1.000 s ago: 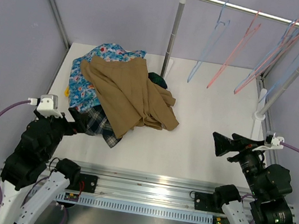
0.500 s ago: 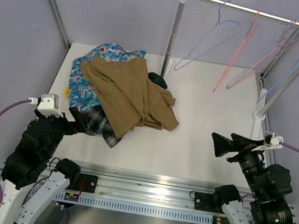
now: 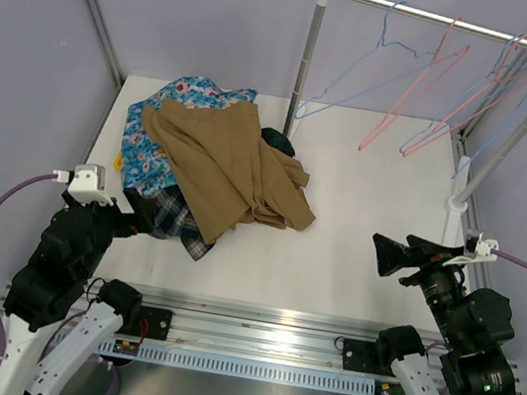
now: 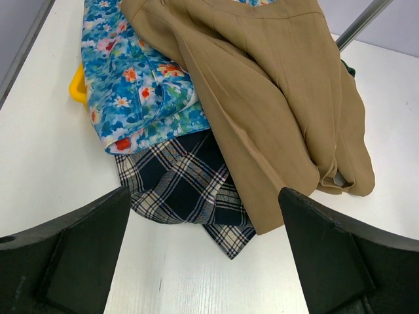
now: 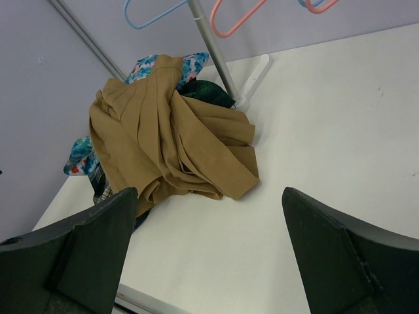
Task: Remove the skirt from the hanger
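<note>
1. Skirt (image 3: 228, 167) lies crumpled on the bench (image 3: 374, 195), on top of a pile of clothes at the far left, off any hanger.
2. Under it, a floral garment (image 4: 137, 85) spreads out on the left side and a tartan one (image 4: 177, 190) sticks out at the near edge.
3. The hanger (image 3: 341, 77), light-blue wire, hangs by its hook from the rail (image 3: 452, 22) at the back right. It is the leftmost of several there and sits tilted, its lower end toward the rack's post.
4. My left gripper (image 4: 203, 193) hovers just near of the pile with its jaws wide apart, gripping nothing. Its wrist view looks down on the tartan edge and the skirt's hem.
5. My right gripper (image 5: 209, 190) is also spread wide and holds nothing. It hangs over bare bench at the near right, well apart from the skirt and pointed toward it.
</note>
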